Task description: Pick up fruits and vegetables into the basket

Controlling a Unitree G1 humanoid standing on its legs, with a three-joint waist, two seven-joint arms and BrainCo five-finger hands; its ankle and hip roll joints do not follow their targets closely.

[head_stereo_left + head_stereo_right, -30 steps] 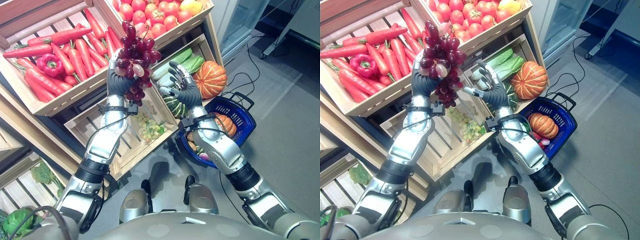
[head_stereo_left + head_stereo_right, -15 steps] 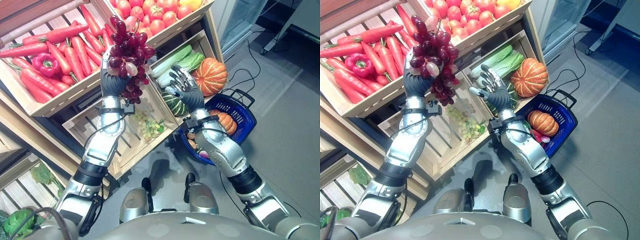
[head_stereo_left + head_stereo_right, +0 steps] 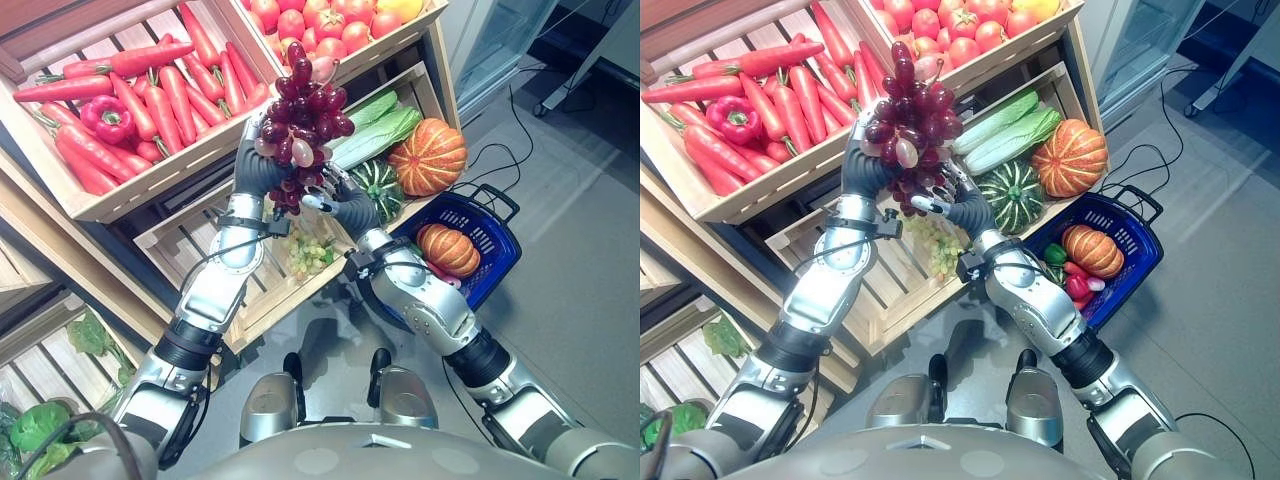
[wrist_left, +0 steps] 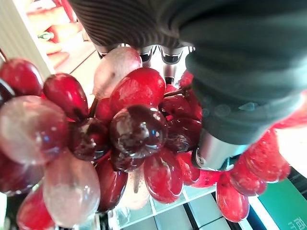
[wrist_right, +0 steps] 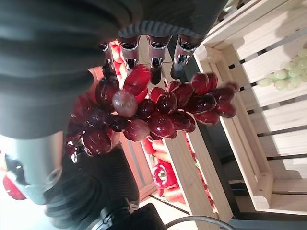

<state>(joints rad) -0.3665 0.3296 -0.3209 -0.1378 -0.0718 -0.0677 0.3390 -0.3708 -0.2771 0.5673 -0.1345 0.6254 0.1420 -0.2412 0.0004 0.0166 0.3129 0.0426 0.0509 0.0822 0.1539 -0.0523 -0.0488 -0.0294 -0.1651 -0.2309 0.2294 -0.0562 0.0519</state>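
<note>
Now the bunch of red grapes (image 3: 300, 110) hangs high in the left hand (image 3: 262, 170), whose fingers are curled around its upper part, in front of the crates and well left of the blue basket (image 3: 497, 268) on the floor. A second ago the right hand (image 3: 345, 205) stood apart to the right with its fingers spread; it has since closed in and now sits just under the bunch, fingers straight and touching the lowest grapes. That reads as a handover or a two-handed support being set up, probably so the bunch can travel right to the basket, which lies on the right arm's side.

Around it: the basket already holds a small orange pumpkin (image 3: 448, 248) and other produce. Behind the hands, the upper crate holds carrots (image 3: 150, 95) and a red bell pepper (image 3: 108, 117); the far crate holds tomatoes (image 3: 300, 20). To the right sit a green cabbage (image 3: 380, 120), a striped squash (image 3: 378, 185) and a large pumpkin (image 3: 428, 158). Green grapes (image 3: 310, 250) lie in the lower crate. Nothing blocks the way to the basket.
</note>
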